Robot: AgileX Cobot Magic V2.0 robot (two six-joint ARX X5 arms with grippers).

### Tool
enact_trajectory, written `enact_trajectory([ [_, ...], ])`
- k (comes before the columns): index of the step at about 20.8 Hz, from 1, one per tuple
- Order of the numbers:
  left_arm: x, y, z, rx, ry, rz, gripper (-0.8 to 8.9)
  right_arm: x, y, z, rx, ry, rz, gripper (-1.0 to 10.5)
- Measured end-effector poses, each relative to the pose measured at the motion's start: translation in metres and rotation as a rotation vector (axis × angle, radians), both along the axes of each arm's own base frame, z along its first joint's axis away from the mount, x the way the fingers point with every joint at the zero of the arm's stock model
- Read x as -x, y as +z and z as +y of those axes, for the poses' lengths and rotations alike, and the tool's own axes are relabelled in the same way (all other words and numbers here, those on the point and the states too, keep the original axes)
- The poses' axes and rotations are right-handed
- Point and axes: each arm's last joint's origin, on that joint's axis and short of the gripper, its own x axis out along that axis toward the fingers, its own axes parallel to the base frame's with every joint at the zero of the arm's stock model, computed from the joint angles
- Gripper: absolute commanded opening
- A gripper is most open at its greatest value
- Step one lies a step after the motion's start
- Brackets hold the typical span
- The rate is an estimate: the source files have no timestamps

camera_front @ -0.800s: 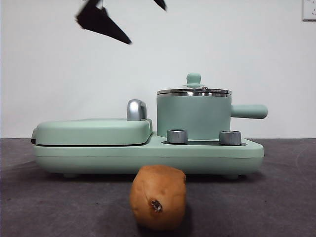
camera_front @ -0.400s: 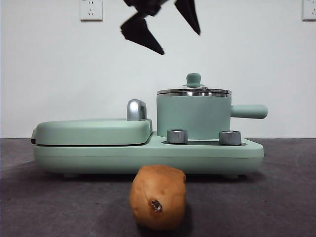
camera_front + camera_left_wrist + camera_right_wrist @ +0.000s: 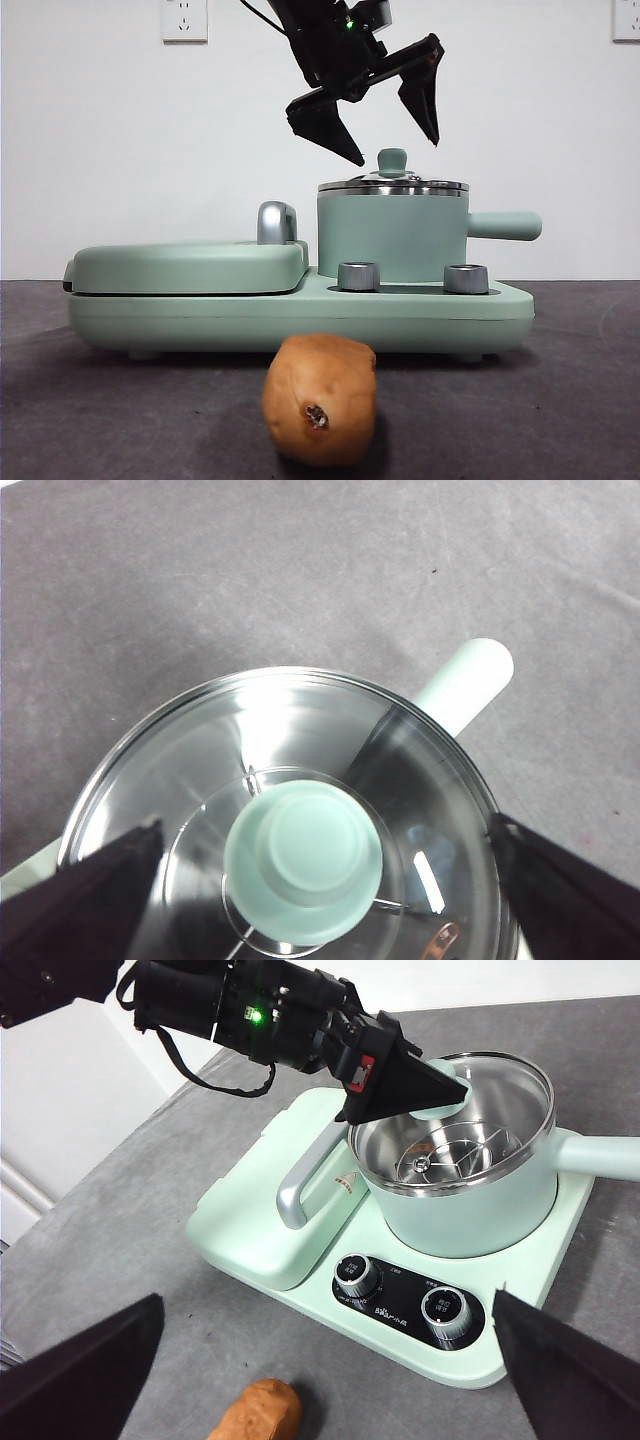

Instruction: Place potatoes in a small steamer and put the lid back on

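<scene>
The orange-brown potato (image 3: 320,400) lies on the table in front of the cooker, and shows in the right wrist view (image 3: 258,1412). The mint-green steamer (image 3: 392,238) stands on the cooker base with its glass lid (image 3: 393,185) on. My left gripper (image 3: 398,152) is open just above the lid, one jaw on each side of the mint-green knob (image 3: 303,860) without touching it. The lid's glass (image 3: 300,730) fills the lower part of the left wrist view. My right gripper (image 3: 327,1300) is open and empty, high above the table's front, near the potato.
The flat mint-green griddle (image 3: 190,265) with its chrome handle (image 3: 277,222) is shut, left of the steamer. The steamer's side handle (image 3: 505,226) sticks out to the right. Two steel dials (image 3: 358,276) sit on the base front.
My left gripper has come down and to the right from the top of the front view, until its open jaws flank the lid's knob. The potato and steamer have not moved.
</scene>
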Motion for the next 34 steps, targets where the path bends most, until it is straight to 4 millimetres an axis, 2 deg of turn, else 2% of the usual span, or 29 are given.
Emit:
enact_trajectory([
  [4, -0.001, -0.002, -0.001, -0.01, -0.008, -0.005, 4.16, 0.0, 0.0, 0.0, 0.0, 0.0, 0.0, 5.2],
  [13, -0.003, -0.007, -0.002, -0.021, -0.008, 0.002, 1.15, 0.0, 0.0, 0.0, 0.0, 0.0, 0.0, 5.2],
  [15, -0.003, -0.007, -0.002, -0.021, -0.008, 0.001, 0.14, 0.0, 0.0, 0.0, 0.0, 0.0, 0.0, 5.2],
  [21, -0.004, -0.005, -0.003, -0.017, -0.009, -0.009, 0.04, 0.0, 0.0, 0.0, 0.0, 0.0, 0.0, 5.2],
  [24, -0.004, 0.011, -0.003, -0.005, -0.01, -0.023, 0.04, 0.0, 0.0, 0.0, 0.0, 0.0, 0.0, 5.2],
  [29, 0.002, 0.059, 0.005, 0.056, -0.005, -0.099, 0.05, 0.0, -0.001, -0.001, 0.012, -0.025, 0.013, 5.2],
  [34, -0.002, 0.092, 0.034, 0.067, 0.056, -0.128, 0.05, -0.001, -0.004, 0.009, 0.027, -0.025, 0.083, 5.2],
])
